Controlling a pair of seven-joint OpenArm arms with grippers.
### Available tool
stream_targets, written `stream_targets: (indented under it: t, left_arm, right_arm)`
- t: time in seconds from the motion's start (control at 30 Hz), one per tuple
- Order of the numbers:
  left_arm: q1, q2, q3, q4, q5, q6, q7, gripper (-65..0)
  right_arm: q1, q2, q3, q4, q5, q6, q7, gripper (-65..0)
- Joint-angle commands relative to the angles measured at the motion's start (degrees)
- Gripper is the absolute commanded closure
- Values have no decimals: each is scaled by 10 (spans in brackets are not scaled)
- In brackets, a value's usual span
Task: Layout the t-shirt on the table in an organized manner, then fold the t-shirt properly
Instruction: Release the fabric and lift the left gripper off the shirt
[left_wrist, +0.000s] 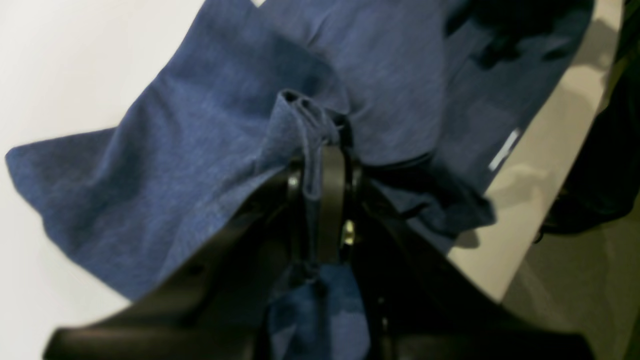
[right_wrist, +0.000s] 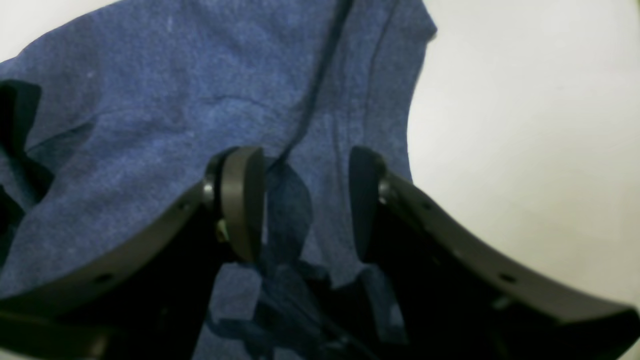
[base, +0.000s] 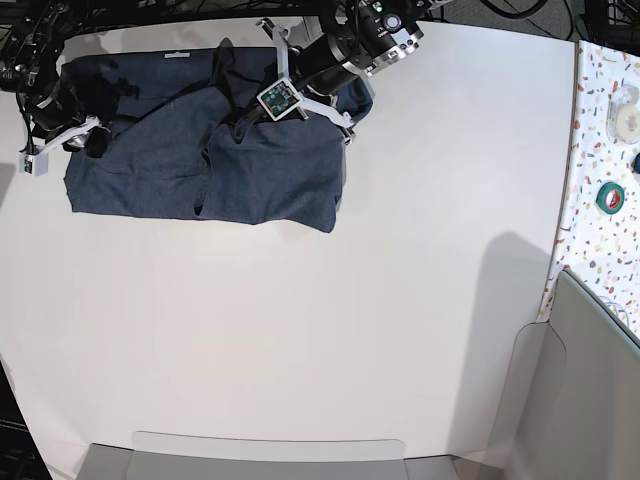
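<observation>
Shirt (base: 200, 160) rumpled at the far left end of the table (base: 400, 300), ridged and overlapped, not yet flat. Toward the shirt's left edge, right gripper (right_wrist: 305, 200) parted over the cloth, pinching nothing visible. At the shirt's upper right, left gripper (left_wrist: 322, 200) clamped on a bunched fold. Layout looks unfinished: smoothing and squaring left, then every fold.

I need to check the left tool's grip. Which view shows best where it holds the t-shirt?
The left wrist view: the left tool is pinched shut on a bunched fold of the t-shirt. The base view shows only that arm over the shirt's upper part; the right wrist view misses it.
</observation>
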Motion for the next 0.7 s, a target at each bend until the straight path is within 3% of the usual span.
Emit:
stream_targets:
  t: [0.0, 0.23, 0.47, 0.67]
  left_arm:
    - [-1, -2, 20, 11, -5, -3, -12, 0]
    - [-64, -5, 152, 9, -5, -4, -11, 0]
    - [-86, -5, 156, 0, -4, -4, -10, 0]
    - [-86, -4, 158, -4, -4, -4, 54, 0]
  right_arm:
    - [5, 9, 5, 9, 8, 3, 10, -275]
    - [6, 9, 5, 9, 8, 3, 10, -275]
    - [6, 9, 5, 9, 8, 3, 10, -275]
    - [9, 9, 5, 7, 8, 3, 10, -275]
